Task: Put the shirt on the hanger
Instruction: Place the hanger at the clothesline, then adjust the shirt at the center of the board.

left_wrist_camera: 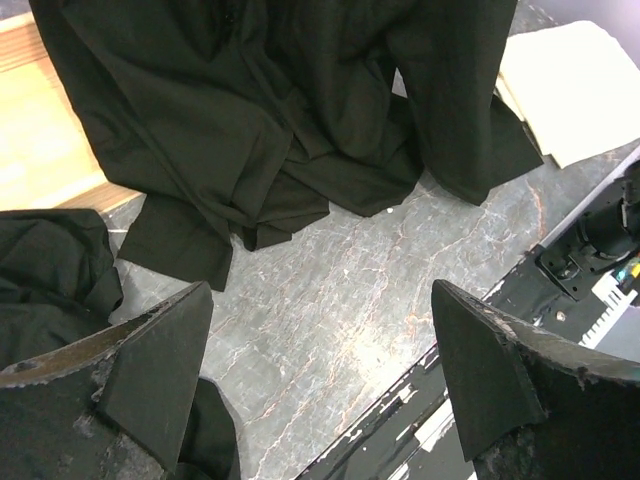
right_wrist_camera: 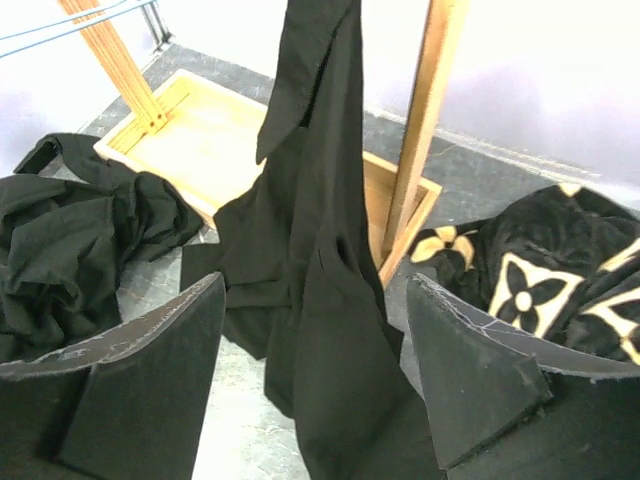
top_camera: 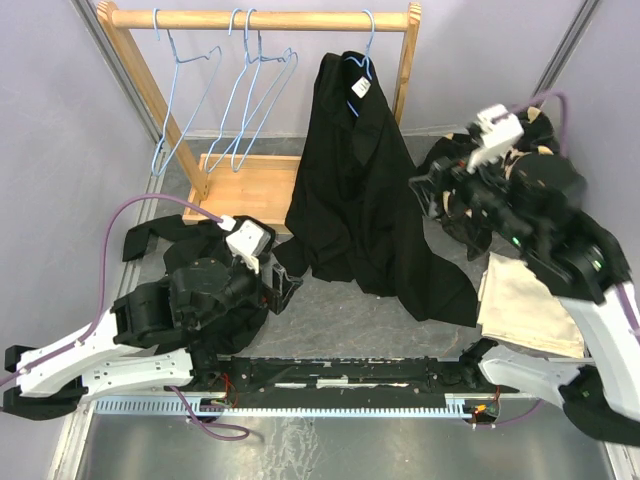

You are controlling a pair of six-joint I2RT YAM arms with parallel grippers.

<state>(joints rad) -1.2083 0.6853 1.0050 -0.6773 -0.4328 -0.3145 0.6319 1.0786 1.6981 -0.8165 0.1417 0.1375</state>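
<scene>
- Top external view: the shirt [top_camera: 355, 190] hangs from a light-blue wire hanger [top_camera: 368, 40] hooked at one end of the wooden rack's [top_camera: 265, 19] top bar. Its lower half spills onto the table [top_camera: 330, 320] in front of the rack's base.
- It is plain black and matte, with deep folds and a small white tag [top_camera: 360, 88] at the collar just under the rack's bar. It sits lopsided, and I cannot tell whether both shoulders are seated on the wire.
- I judge the cloth light, soft and limp. It won't keep a shape and could slide off thin wire. I'd pinch it at the collar or a shoulder close under the rack's bar, not at the trailing hem.
- My right gripper [right_wrist_camera: 315, 290] is spread wide and empty, facing the hanging cloth beside the rack's upright.
- My left gripper [left_wrist_camera: 320, 295] is also wide and holds nothing. It hangs over bare table in front of the rack's base, near the hem.
</scene>
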